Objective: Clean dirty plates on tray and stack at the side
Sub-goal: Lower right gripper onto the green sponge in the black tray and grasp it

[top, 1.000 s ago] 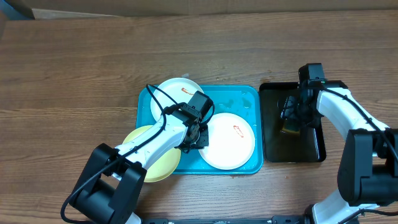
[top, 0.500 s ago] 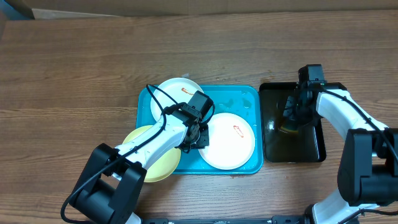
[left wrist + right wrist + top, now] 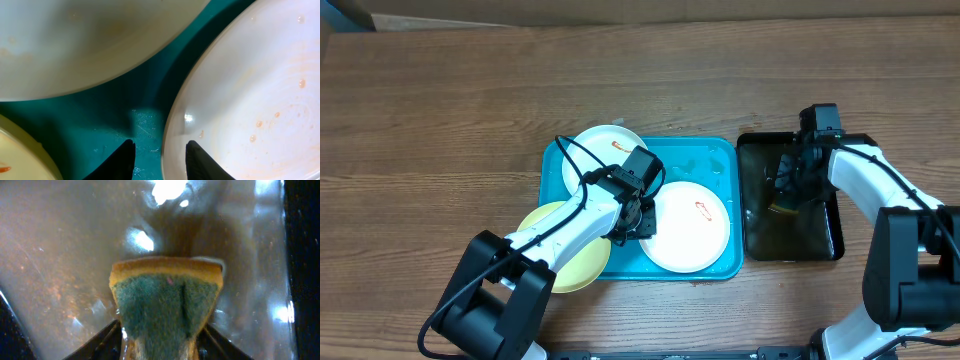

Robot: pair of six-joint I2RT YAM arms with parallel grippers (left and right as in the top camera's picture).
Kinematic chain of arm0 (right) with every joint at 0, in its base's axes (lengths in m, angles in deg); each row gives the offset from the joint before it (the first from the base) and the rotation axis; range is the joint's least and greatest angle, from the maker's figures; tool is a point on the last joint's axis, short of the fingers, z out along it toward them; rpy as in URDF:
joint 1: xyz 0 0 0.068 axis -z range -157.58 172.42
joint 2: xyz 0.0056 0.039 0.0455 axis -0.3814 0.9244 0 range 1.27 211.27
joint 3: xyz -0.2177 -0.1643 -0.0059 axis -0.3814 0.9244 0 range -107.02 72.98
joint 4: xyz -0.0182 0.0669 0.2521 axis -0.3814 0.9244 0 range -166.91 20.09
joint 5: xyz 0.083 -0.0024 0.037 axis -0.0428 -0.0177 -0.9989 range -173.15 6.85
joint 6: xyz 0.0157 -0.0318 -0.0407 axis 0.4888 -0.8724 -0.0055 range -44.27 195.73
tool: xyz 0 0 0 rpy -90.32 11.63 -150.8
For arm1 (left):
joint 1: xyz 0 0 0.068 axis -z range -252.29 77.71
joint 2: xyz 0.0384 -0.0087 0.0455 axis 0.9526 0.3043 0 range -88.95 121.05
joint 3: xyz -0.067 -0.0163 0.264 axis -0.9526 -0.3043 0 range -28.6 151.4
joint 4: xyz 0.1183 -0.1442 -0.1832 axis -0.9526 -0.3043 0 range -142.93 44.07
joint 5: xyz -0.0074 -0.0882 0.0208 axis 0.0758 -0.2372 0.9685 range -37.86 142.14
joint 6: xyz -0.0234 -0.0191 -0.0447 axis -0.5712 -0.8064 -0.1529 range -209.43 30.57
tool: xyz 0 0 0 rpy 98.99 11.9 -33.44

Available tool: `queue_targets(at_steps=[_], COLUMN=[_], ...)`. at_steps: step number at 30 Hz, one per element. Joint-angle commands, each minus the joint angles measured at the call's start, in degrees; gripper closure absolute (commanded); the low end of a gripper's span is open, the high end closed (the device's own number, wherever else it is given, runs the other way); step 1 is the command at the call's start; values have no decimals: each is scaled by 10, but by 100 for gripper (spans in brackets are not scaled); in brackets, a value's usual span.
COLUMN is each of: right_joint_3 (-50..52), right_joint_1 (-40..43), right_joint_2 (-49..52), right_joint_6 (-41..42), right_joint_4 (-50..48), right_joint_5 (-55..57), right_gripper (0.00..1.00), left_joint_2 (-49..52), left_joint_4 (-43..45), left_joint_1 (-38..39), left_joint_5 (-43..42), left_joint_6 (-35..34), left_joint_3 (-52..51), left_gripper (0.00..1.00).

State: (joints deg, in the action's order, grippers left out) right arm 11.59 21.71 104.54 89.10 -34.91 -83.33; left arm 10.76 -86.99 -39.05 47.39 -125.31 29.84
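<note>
Where three plates [image 3: 690, 225] overlap one tray [image 3: 705, 155], right tool [image 3: 160, 345] seemingly pinching one sponge [image 3: 167, 300]

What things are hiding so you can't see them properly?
Right wrist: the picture's bottom edge cuts off the lower end of the sponge.
Overhead: the sponge is partly hidden by the right gripper in the black tray.
Overhead: the left arm covers the middle of the pale yellow plate.
Overhead: the left gripper has its fingers hidden under its own body.
</note>
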Motion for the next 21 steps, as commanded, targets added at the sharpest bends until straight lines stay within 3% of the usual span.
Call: queue_targets(at_steps=[1, 5, 6, 9, 18, 21], right_joint_3=[18, 17, 13, -13, -111, -127], right_joint_1=[4, 4, 4, 4, 4, 4], right_joint_2=[-4, -4, -4, -4, -4, -4], right_joint_6=[2, 2, 2, 2, 1, 1], right_joint_4=[-13, -15, -12, 18, 122, 139], right_joint_5=[-4, -4, -4, -4, -16, -17], right_gripper=[62, 93, 96, 96, 96, 96], left_joint_2=[3, 3, 3, 3, 3, 3], left_joint_4=[1, 2, 2, 2, 1, 4], left_joint_1=[-3, -3, -3, -3, -14, -27], left_joint_5=[-7, -7, -7, -7, -9, -16], left_joint_6=[1, 1, 1, 1, -4, -6], left_joint_3=[-4, -4, -4, -4, -4, -4], left_gripper=[64, 65, 65, 68, 93, 96])
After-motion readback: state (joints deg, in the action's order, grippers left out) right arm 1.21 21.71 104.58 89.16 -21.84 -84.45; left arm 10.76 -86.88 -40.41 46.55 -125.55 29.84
